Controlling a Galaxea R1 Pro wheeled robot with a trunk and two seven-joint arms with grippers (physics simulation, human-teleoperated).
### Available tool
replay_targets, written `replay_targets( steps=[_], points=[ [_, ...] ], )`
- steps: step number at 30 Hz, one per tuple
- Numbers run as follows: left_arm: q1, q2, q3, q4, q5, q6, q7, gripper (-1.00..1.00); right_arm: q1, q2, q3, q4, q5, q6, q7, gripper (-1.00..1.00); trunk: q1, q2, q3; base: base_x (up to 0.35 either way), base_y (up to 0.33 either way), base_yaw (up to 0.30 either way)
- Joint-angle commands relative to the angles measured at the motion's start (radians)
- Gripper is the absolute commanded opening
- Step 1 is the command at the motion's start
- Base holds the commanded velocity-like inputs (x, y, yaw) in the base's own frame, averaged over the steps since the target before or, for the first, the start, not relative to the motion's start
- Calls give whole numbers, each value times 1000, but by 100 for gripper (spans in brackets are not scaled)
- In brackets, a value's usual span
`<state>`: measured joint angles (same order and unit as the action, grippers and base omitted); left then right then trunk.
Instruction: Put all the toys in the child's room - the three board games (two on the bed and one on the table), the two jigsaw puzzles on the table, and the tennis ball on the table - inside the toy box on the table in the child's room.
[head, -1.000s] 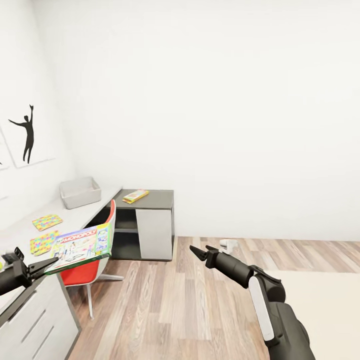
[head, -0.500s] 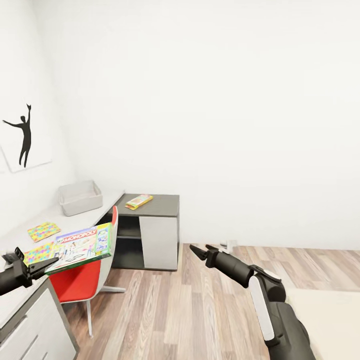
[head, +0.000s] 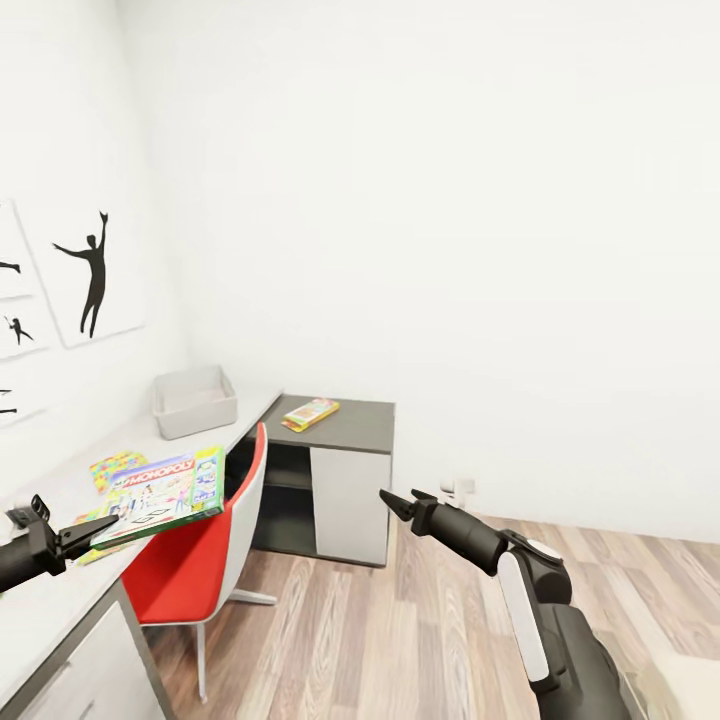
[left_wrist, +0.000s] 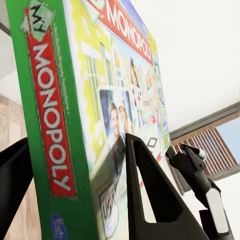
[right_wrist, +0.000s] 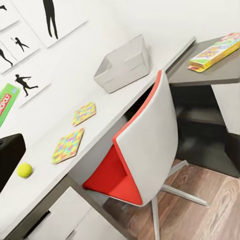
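Note:
My left gripper (head: 92, 530) is shut on the edge of the white-green Monopoly board game (head: 160, 494), held flat over the table (head: 50, 610); the left wrist view shows the box (left_wrist: 90, 115) clamped between both black fingers. The grey toy box (head: 195, 400) stands at the far end of the top. On the lower dark wing (head: 360, 425) lies the SKIP-BO game (head: 310, 412). Two jigsaw puzzles (right_wrist: 84, 113) (right_wrist: 67, 145) and the tennis ball (right_wrist: 24, 170) rest on the desk top. My right gripper (head: 400, 500) hangs open over the floor with nothing in it.
A red and grey chair (head: 215, 540) is tucked against the desk between me and the dark wing. Framed silhouette pictures (head: 92, 275) hang on the left wall. Wood floor (head: 400, 640) stretches to the right of the desk.
The whole view has shifted as the camera turned, so the desk, toy box and chair now sit further right and nearer. The left gripper still holds the Monopoly box.

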<state>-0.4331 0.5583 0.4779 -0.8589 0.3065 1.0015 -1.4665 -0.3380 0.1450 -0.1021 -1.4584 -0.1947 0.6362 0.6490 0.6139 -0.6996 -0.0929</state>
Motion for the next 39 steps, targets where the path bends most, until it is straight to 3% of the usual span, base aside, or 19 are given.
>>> replay_targets(
  steps=[1,12,20,26,39],
  points=[
    [-1,0,0,0,3,11,-3,-100,-1,1,-3,0,-4,7,3,100,1,-1,-2,332,1,29],
    [-1,-1,-1,0,4,11,-3,-100,-1,2,-2,0,-5,7,3,100,1,-1,-1,331,0,12],
    [-1,-1,0,0,4,11,-3,-100,-1,1,34,-2,-2,8,1,100,1,-1,-1,325,0,251],
    [-1,-1,0,0,4,11,-3,-100,-1,1,37,-2,-2,7,2,100,1,-1,-1,322,-39,241],
    [-1,-1,0,0,4,11,-3,-100,-1,1,39,-3,-1,7,1,100,1,-1,0,321,-97,45]
  ],
)
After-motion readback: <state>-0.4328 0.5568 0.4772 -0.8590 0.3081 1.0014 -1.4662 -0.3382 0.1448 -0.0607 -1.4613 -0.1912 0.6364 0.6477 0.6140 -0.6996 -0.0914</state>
